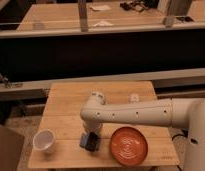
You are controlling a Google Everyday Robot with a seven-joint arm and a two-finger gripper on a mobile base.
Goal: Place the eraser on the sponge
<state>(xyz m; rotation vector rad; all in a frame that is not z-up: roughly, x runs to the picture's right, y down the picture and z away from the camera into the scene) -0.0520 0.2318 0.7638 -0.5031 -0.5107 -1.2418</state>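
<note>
The blue sponge [92,145] lies near the front edge of the wooden table [66,100], left of the orange plate. The black eraser [85,140] is at the sponge's right side, touching or overlapping it; I cannot tell whether it rests on top. My gripper [92,133] hangs straight down from the white arm's wrist [96,102], right above the eraser and sponge. Its lower end blends into the dark block, so contact is unclear.
A white cup [44,140] stands at the front left of the table. The orange plate [129,145] sits at the front right. A tiny white object [134,97] lies at the back right. A dark counter runs behind the table.
</note>
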